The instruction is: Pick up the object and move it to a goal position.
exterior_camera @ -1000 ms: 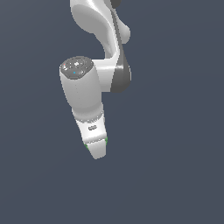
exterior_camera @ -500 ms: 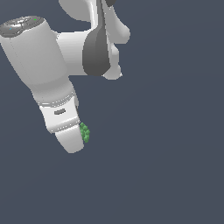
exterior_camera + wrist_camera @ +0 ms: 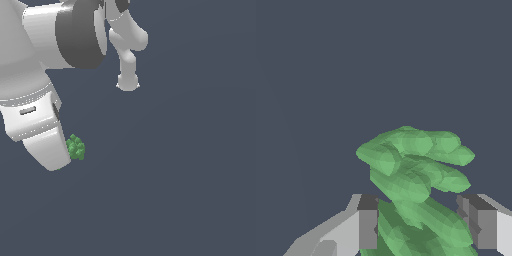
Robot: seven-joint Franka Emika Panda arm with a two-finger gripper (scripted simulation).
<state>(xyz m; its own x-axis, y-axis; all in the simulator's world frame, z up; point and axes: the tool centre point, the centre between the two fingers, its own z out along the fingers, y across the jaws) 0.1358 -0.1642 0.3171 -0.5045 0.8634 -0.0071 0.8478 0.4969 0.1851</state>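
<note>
— While the gripper (image 3: 423, 227) has its two pads pressed against the green object (image 3: 416, 172), is the pick finished?

— I judge so: it sits pinched between them. Carrying it to the goal remains; no goal shows.

— Its long axis?

— Along the fingers, tip sticking out beyond them.

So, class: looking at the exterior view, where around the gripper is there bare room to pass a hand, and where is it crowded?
Bare: the dark surface toward the exterior view's right of the green cluster, and below the gripper. Crowded: the upper left, filled by the arm. The gripper grips the cluster.
</note>
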